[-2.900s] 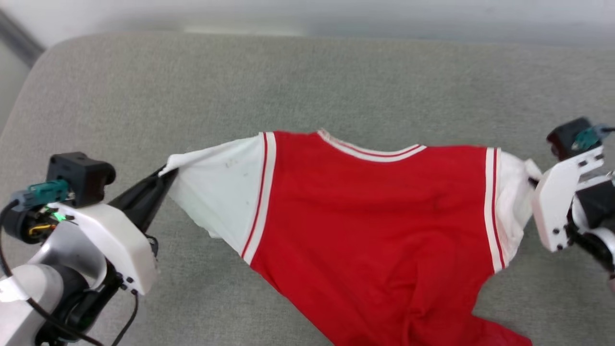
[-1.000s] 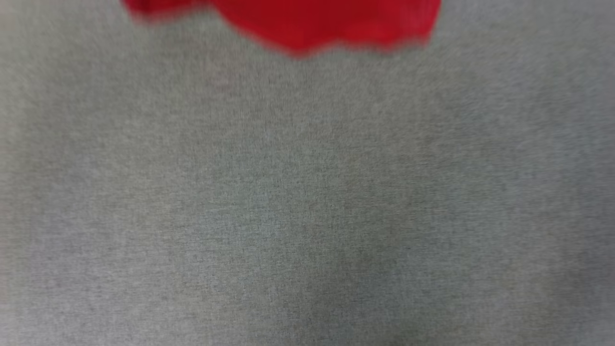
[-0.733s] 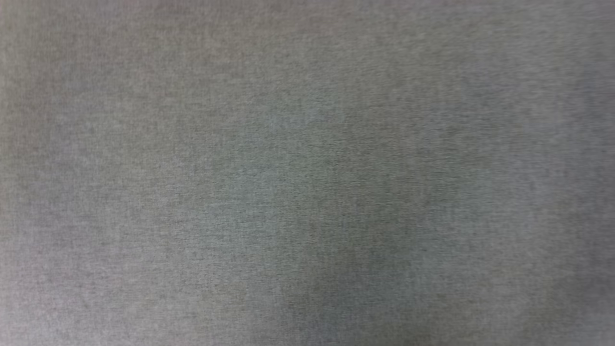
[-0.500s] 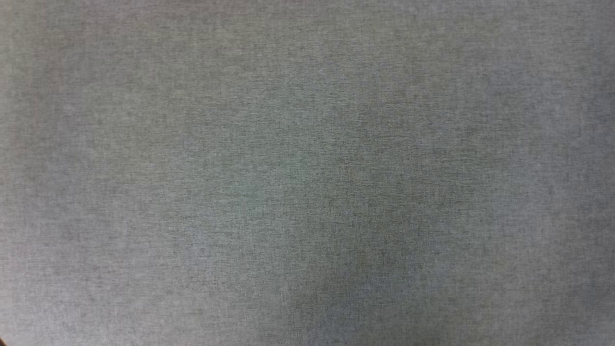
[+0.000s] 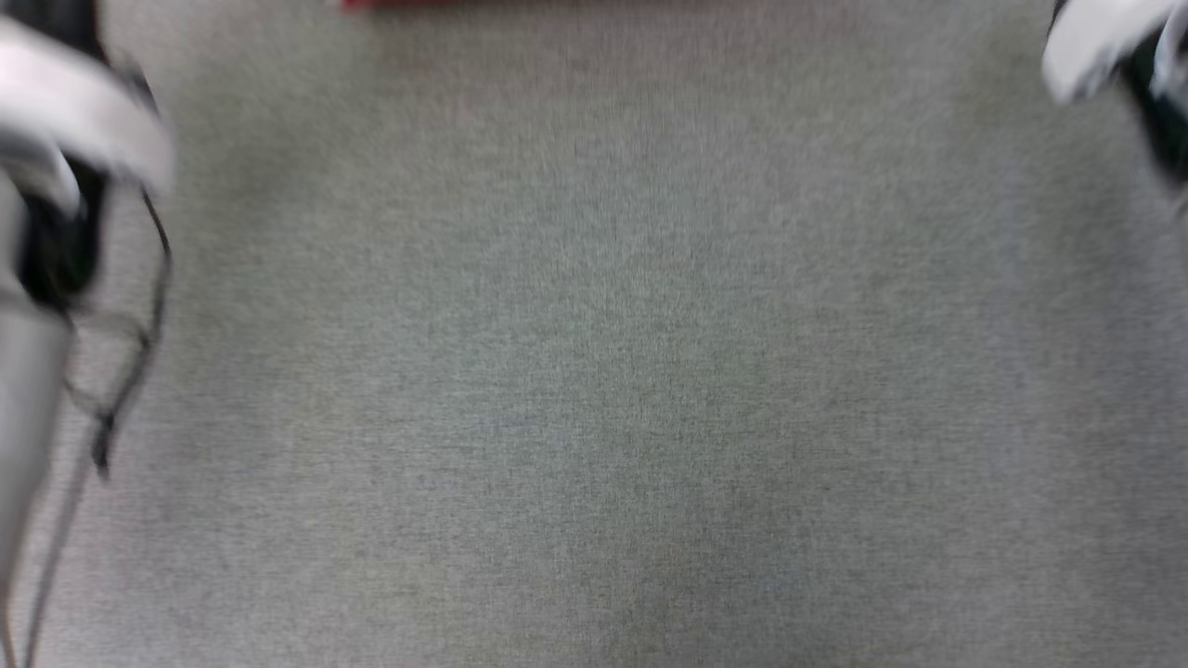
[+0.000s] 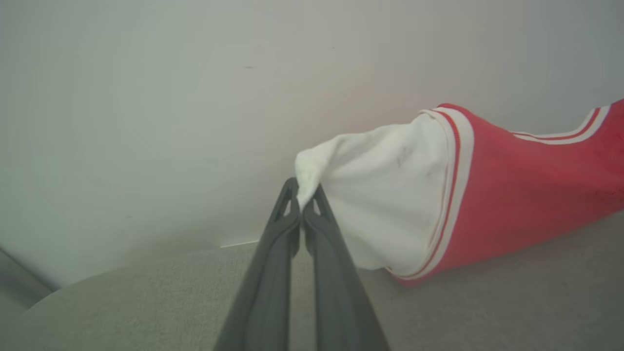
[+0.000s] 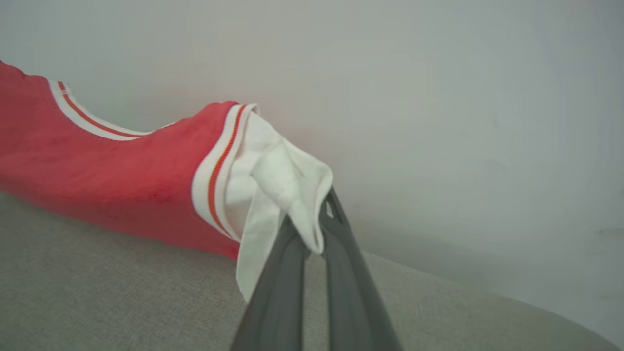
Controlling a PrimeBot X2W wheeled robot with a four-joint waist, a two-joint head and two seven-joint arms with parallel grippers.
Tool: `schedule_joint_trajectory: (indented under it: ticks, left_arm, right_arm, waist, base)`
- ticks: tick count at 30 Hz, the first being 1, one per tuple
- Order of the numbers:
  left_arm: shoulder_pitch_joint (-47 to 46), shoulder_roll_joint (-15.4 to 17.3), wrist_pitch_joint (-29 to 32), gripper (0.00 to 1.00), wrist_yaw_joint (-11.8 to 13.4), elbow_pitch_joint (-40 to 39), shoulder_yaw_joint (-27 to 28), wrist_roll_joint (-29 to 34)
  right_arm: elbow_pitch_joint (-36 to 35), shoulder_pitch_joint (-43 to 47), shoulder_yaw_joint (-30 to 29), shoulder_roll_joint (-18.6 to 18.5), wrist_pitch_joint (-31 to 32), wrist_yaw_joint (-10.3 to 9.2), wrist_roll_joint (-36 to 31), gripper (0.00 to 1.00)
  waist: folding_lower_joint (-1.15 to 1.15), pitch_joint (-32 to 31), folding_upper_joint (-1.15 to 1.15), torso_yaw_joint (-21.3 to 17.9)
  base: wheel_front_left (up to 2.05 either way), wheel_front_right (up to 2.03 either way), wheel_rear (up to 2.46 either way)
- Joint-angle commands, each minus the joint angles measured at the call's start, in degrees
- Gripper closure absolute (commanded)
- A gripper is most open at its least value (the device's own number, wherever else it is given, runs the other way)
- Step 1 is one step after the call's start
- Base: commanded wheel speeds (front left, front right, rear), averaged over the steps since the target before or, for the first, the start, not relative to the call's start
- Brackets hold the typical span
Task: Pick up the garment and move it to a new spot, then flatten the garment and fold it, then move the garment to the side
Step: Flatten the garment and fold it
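Observation:
The garment (image 6: 487, 195) is a red T-shirt with white sleeves and red-and-white striped trim, stretched between my two grippers above the grey surface. My left gripper (image 6: 304, 192) is shut on the tip of one white sleeve. In the right wrist view the garment (image 7: 122, 170) runs off to the left, and my right gripper (image 7: 317, 229) is shut on the other white sleeve, which bunches over the fingers. In the head view only a thin red strip of the garment (image 5: 464, 3) shows at the top edge, with blurred pale arm parts in both upper corners.
A grey woven surface (image 5: 594, 371) spreads across the head view. A plain pale wall (image 6: 146, 97) rises behind the surface. The surface's rounded edge (image 6: 97, 278) curves at the lower left of the left wrist view.
The head camera has swung down and the whole picture has shifted. The garment slid up out of that view, and now a red strip and blurred arm parts have come back at the top.

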Motion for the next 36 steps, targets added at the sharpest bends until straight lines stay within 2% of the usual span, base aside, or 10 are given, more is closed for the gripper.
schedule_joint_trajectory:
  ticks: [1, 10, 19, 36]
  left_arm:
    - [2.5, 0.4, -0.3, 1.00, 0.4, -0.6, 0.2, -0.4]
    - [26.6, 3.0, -0.5, 1.00, 2.7, -6.7, 2.0, -2.9]
    - [43.8, 5.2, 0.0, 1.00, 4.8, -11.1, 1.0, -5.0]
    - [62.6, 6.1, 3.4, 1.00, 8.5, -19.9, -2.8, -7.8]
  right_arm:
    - [-0.9, 2.3, 0.6, -0.8, 0.2, -0.07, 1.6, 1.00]
    - [-9.6, 20.1, 11.3, -10.4, 4.4, -0.08, 13.9, 1.00]
    - [-16.0, 32.6, 19.3, -19.0, 8.4, -0.08, 18.3, 1.00]
    - [-24.3, 47.8, 26.3, -27.6, 17.0, -0.08, 26.0, 1.00]
  waist:
    - [0.00, -2.8, 0.00, 0.0]
    - [0.00, -11.3, 0.00, -0.6]
    - [0.00, -17.6, 0.00, -0.5]
    - [0.00, -25.1, 0.00, -2.1]
  base:
    - [0.00, 0.00, 0.00]
    - [0.00, 0.00, 0.00]
    - [0.00, 0.00, 0.00]
    - [0.00, 0.00, 0.00]
